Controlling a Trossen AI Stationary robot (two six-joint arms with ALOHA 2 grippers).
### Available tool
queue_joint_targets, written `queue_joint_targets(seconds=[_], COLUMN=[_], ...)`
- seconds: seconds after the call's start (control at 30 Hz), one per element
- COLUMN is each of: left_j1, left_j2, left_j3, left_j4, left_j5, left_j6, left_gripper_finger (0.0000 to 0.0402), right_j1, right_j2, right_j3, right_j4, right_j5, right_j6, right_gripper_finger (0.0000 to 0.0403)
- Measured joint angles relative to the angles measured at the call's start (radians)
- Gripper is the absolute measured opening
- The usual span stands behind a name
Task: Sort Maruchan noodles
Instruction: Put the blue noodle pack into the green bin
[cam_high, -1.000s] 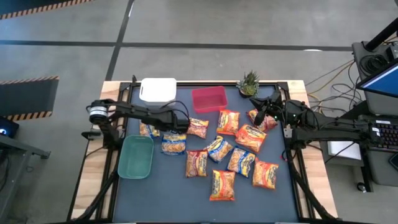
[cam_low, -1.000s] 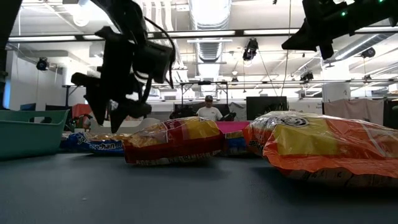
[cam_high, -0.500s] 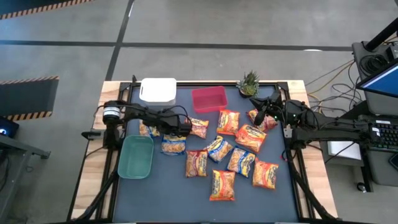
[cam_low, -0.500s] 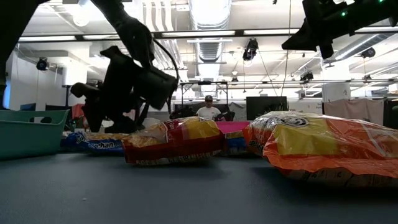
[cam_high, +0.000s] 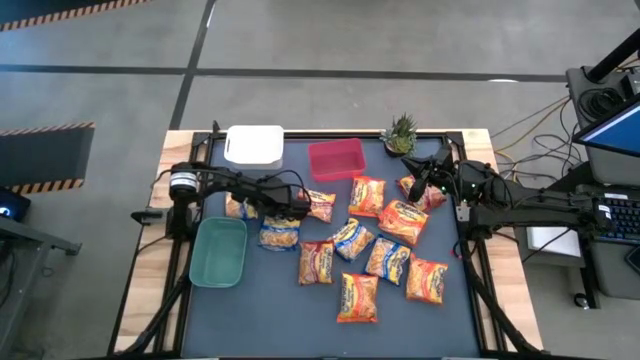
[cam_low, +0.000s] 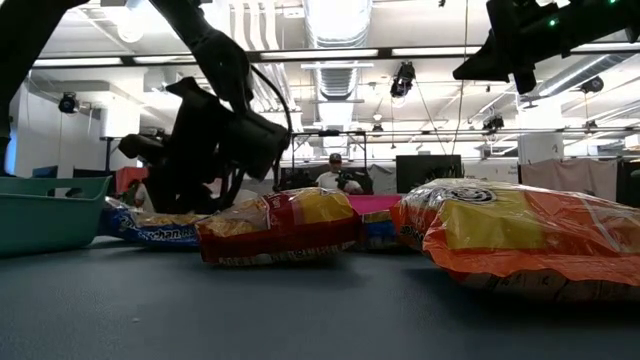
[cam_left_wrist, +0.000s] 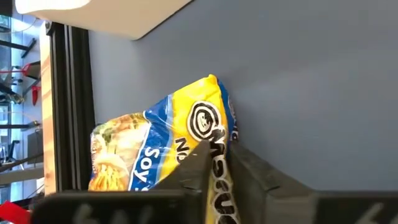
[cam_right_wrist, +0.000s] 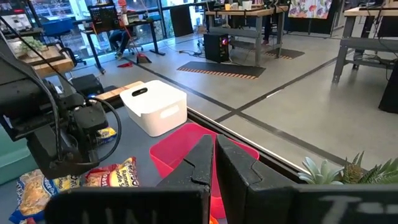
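An open industrial lab or workshop; concrete floor (cam_high: 400, 40) with hazard-striped tape (cam_high: 45, 128); exposed ceiling ducts (cam_low: 335, 20); desks with monitors (cam_right_wrist: 102, 12) beyond the surface.

- You look straight down on the whole table (cam_high: 250, 320) in the high view.
- Your low view sits at tabletop level, close to the packets.
- Both wrist views share the white bin (cam_right_wrist: 153, 107), at eleven o'clock overhead.

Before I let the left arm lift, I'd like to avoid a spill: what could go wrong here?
1. The left gripper grips only the edge of the yellow-blue packet, jaws nearly closed on crinkly plastic; it may slip out on lifting.
2. Other packets lie close beside it, so the lift could drag one along.
3. The green bin sits near the arm; a low swing might nudge it.
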Motion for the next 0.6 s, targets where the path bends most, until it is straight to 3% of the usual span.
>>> queue_joint_targets(seconds=[0.07, 0.27, 0.6], left_j1=[-0.004, -0.037, -0.105], left_j2=[-0.003, -0.014, -0.101], left_j3=[0.002, 0.081, 0.27], left_j4=[0.003, -0.036, 0.066], left_j5=[0.001, -0.007, -0.02], left_j6=[0.0, 0.045, 0.4], left_gripper_finger=[0.0008, 0.0001, 0.0001], right_j1=[0.0, 0.0, 0.0], right_j2=[0.0, 0.0, 0.0], right_j3=[0.0, 0.0, 0.0], right_j4=[0.002, 0.011, 0.015], right_j5=[0.0, 0.0, 0.0], right_j6=[-0.005, -0.008, -0.01], right_gripper_finger=[0.0009, 0.0009, 0.0009])
